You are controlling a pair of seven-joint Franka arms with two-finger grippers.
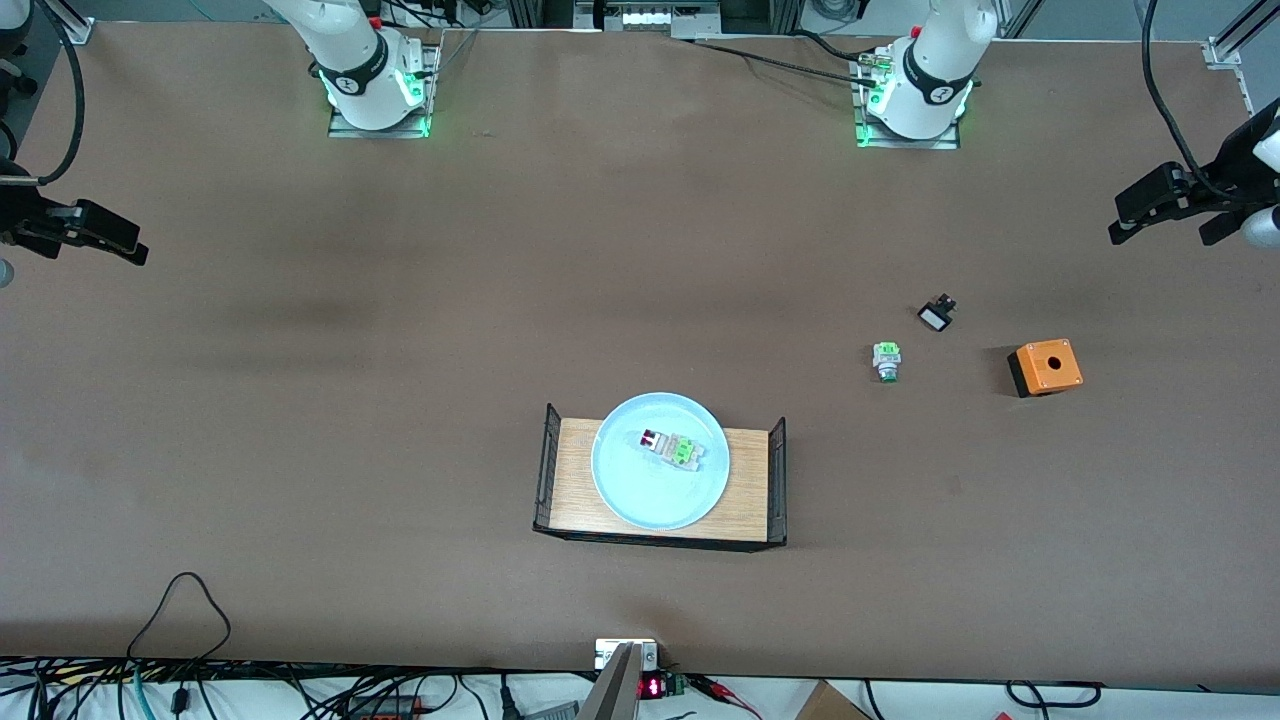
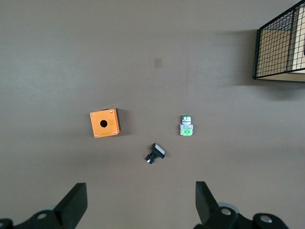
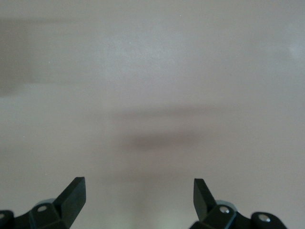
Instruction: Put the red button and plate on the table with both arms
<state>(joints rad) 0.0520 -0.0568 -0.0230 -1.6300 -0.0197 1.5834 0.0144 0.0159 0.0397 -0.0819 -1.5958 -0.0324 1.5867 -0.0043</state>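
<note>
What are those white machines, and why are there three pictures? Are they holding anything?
The white machines are two robot arms bolted along one edge of a big brown table. One picture looks down from a high camera across from them. The other two come from small cameras on each arm's wrist, so you see black fingers poking in. The left gripper and right gripper are both open, holding nothing, each hanging over its own end of the table. In the middle sits a small wooden tray with a light blue plate on it, and the red button lies on the plate. Toward the left arm's end lie a green switch, a small black part and an orange box.
</note>
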